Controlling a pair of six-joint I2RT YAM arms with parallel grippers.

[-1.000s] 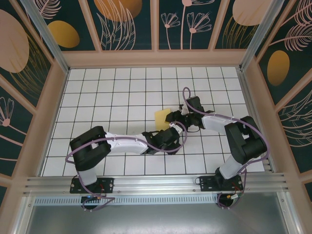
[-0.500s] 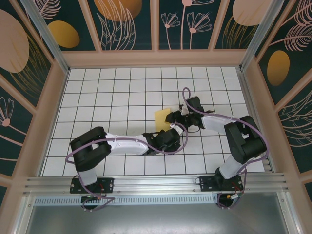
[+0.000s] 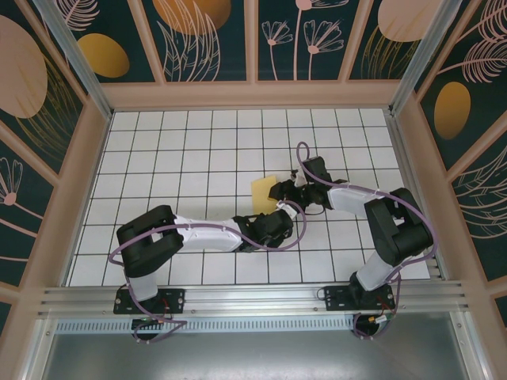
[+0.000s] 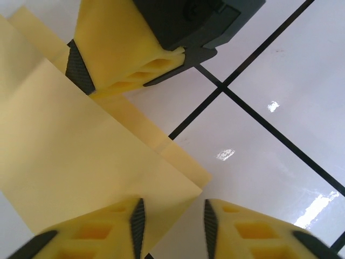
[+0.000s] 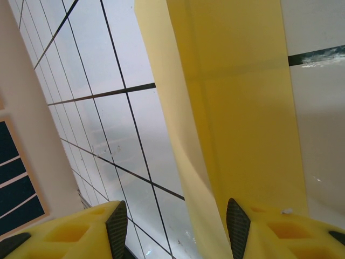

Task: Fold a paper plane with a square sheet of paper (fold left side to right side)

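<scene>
Top external view: the square sheet of paper (image 3: 262, 192) lies a little right of the tabletop's (image 3: 182, 158) middle, and both arms meet at its near-right side.
Pincer, left: the left pincer (image 4: 172, 226) stands narrow, with bare white tile showing between its pads. A corner of the sheet reaches into that gap, but nothing is clamped.
Pincer, right: the right pincer (image 5: 177, 225) is about half spread and grips nothing. From the left wrist, one of its fingers (image 4: 124, 48) sits at the edge of the paper's top layer, over the lower layer.
Paper's lie: doubled over, with a lower layer peeking out as a thin strip beyond the upper edge. From the right wrist, one layer bows up off the tile.
Risk, slipping: I'd worry that the left pincer closes on just that corner and drags the thin sheet across the slick tile, because no finger anchors it.
Risk, crooked crease: the layers already look slightly offset, so pressing now would likely lock in a skewed fold.
Risk, collision: the two pincers are very near each other and a careless sweep could knock them together.
Surface: glossy white tiles with black grid lines and spots of glare.
Room: dark teal walls (image 3: 206, 36) with orange discs and line-drawn flowers in pale wooden frames, and an aluminium rail (image 3: 238, 294) along the near edge.
</scene>
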